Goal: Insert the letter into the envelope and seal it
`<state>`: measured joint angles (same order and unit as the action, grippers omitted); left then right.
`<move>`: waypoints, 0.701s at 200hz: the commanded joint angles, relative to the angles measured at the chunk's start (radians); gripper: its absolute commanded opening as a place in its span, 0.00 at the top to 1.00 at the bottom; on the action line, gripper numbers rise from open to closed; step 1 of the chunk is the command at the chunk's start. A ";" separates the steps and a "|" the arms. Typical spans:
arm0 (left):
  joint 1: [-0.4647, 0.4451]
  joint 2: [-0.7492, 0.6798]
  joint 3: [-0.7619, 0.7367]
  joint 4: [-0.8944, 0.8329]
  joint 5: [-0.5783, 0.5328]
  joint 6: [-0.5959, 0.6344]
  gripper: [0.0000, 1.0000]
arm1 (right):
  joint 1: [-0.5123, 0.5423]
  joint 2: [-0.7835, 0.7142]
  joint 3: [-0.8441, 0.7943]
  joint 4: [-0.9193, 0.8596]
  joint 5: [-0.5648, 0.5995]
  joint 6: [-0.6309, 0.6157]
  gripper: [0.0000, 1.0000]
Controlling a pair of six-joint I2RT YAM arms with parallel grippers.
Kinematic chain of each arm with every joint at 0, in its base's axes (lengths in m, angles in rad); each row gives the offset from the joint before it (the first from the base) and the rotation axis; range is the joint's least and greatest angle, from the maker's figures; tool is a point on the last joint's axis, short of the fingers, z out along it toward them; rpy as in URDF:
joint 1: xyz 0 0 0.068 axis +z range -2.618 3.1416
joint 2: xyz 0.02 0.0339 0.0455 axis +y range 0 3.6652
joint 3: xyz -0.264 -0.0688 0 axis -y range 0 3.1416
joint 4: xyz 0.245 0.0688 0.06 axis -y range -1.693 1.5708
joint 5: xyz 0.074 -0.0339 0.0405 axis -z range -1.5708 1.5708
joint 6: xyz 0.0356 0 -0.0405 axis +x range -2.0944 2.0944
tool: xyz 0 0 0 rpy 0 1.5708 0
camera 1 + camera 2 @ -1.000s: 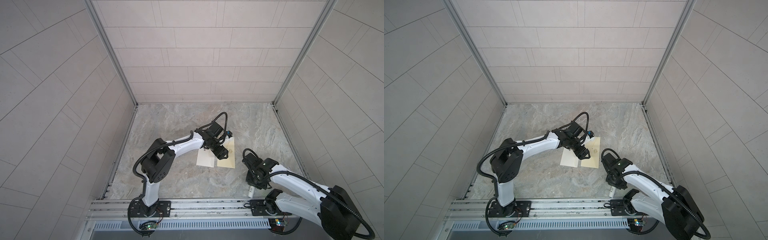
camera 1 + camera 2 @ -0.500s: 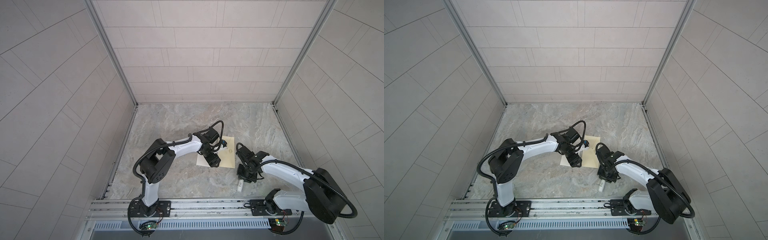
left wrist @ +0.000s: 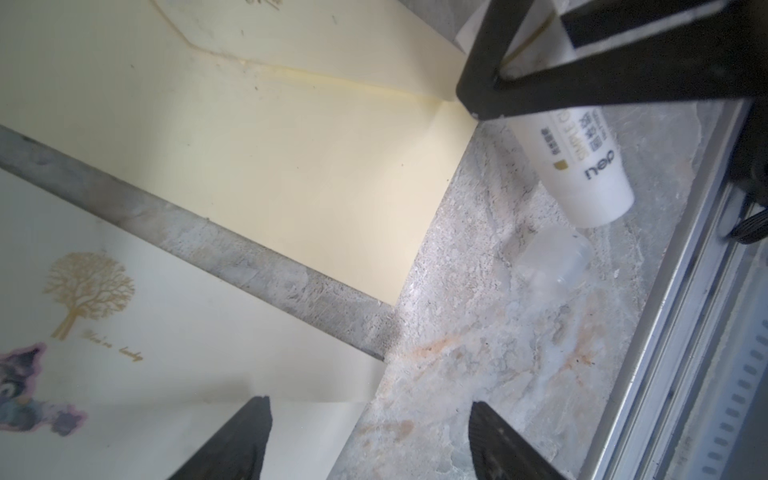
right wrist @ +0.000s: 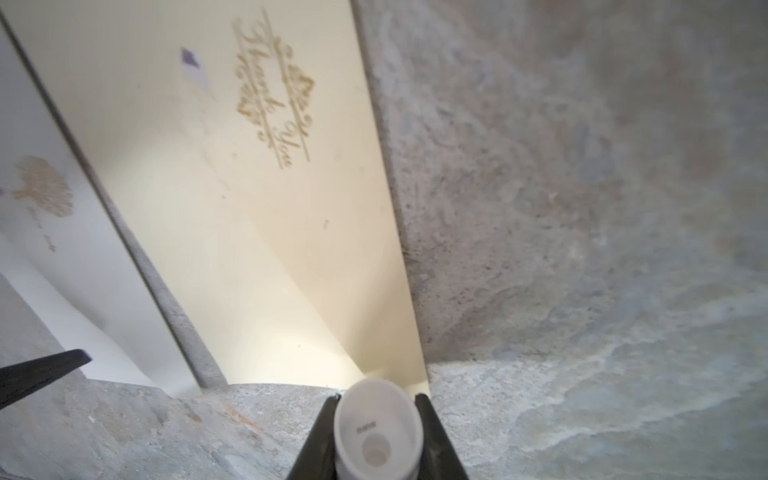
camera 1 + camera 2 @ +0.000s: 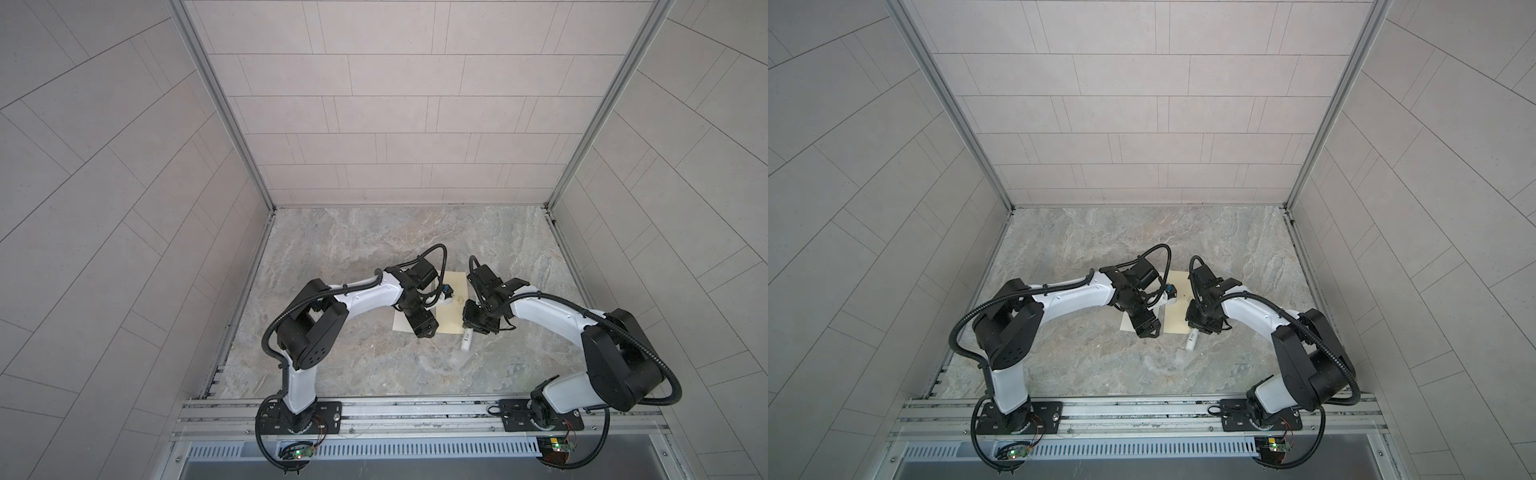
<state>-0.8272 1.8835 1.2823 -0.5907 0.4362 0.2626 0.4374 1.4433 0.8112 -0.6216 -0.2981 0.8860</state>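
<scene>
The cream envelope (image 5: 451, 311) (image 3: 291, 166) lies flat on the marble floor, gold "Thank You" print up (image 4: 274, 108). The white letter (image 5: 401, 322) (image 3: 124, 332), printed with a gold tree, lies beside it across a narrow strip of floor. My left gripper (image 5: 424, 329) (image 3: 370, 415) is open and empty, low over the letter's near corner. My right gripper (image 5: 473, 328) (image 4: 377, 398) is shut on a white glue stick (image 5: 466, 343) (image 4: 376, 432) at the envelope's near right corner; the left wrist view also shows the glue stick (image 3: 582, 166) there.
A pale reflection shows on the floor just past the glue stick's end. The metal rail (image 5: 415, 409) with both arm bases runs along the front edge. Tiled walls close in the other three sides.
My right arm has carried the glue stick from the front right up to the envelope's near corner. My left gripper has slid toward the front end of the letter and opened wider.
</scene>
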 commanded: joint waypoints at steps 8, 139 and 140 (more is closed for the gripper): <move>-0.004 -0.018 -0.021 0.075 0.027 -0.004 0.18 | 0.049 -0.058 -0.019 -0.113 0.066 -0.066 1.00; 0.001 -0.064 -0.109 0.204 0.003 -0.072 0.19 | 0.126 -0.060 -0.153 0.152 -0.070 -0.085 1.00; 0.000 -0.063 -0.109 0.204 0.003 -0.072 0.19 | 0.124 -0.059 -0.151 0.152 -0.072 -0.088 1.00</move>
<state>-0.8261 1.8397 1.1763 -0.3962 0.4446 0.1848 0.5674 1.3483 0.6250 -0.5133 -0.3531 0.8360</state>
